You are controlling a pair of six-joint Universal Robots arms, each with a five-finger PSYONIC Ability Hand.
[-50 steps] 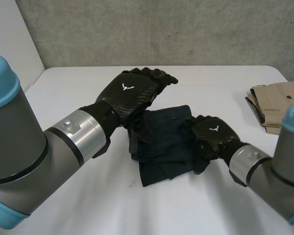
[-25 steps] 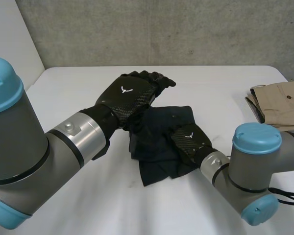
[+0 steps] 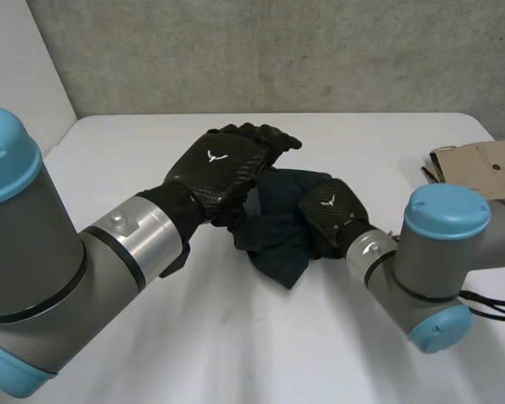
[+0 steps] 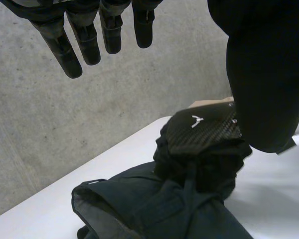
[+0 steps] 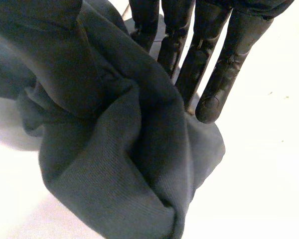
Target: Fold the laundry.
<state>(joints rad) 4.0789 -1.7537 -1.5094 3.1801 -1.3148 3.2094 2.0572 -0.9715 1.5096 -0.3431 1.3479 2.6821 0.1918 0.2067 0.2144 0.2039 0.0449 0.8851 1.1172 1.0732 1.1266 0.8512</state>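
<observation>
A dark navy garment [image 3: 278, 231] lies bunched in the middle of the white table [image 3: 236, 345]. My right hand [image 3: 330, 210] is at its right side, fingers [image 5: 214, 64] and thumb pinching a gathered fold of the garment [image 5: 114, 164], which is pulled up off the table there. My left hand [image 3: 219, 164] hovers over the garment's left part with its fingers [image 4: 84, 35] straight and nothing in them. From the left wrist, the right hand [image 4: 204, 134] sits on the crumpled garment [image 4: 154, 209] beneath my palm.
Folded beige trousers [image 3: 480, 168] lie at the table's right edge. A grey concrete wall runs behind the table. My right elbow [image 3: 442, 252] stands over the table's right front part.
The right hand slid left across the garment, closed on it and drew it up and back toward the wall, bunching the flat cloth into a heap. The left hand stayed in place.
</observation>
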